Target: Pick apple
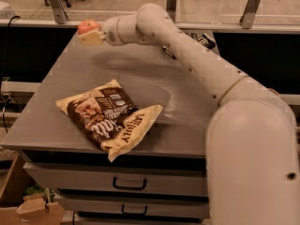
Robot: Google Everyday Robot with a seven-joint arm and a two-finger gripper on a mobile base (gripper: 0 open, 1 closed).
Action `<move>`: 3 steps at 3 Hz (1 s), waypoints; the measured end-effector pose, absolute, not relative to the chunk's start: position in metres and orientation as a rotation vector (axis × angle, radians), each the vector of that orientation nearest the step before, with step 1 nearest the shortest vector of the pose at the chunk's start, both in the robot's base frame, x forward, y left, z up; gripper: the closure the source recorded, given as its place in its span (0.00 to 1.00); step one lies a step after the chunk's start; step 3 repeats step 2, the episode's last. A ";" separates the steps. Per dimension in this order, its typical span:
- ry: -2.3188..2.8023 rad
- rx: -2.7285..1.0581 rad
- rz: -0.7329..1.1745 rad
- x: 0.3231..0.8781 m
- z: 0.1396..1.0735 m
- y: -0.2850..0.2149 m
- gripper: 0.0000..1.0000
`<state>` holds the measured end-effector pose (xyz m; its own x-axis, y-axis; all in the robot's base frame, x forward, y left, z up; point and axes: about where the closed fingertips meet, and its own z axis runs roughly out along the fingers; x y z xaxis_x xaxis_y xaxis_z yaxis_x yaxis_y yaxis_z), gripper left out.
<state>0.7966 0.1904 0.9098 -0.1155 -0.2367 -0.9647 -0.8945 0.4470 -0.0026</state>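
The apple (87, 26) is small, round and red-orange. It sits between the pale fingers (92, 38) of my gripper (90, 33), over the far left corner of the grey table (140, 74). The gripper is shut on the apple and holds it a little above the tabletop. My white arm reaches to it from the right, across the back of the table. The apple's lower part is hidden behind the fingers.
A large brown and cream snack bag (109, 118) lies near the table's front edge. A dark packet (202, 39) lies at the far right, partly behind my arm. Drawers (129, 184) are below the tabletop. A cardboard box (33, 211) stands on the floor at lower left.
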 end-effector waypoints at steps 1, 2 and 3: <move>1.501 -1.059 0.747 0.762 0.937 0.132 1.00; 1.463 -1.062 0.655 0.765 0.942 0.088 1.00; 1.463 -1.062 0.655 0.765 0.942 0.088 1.00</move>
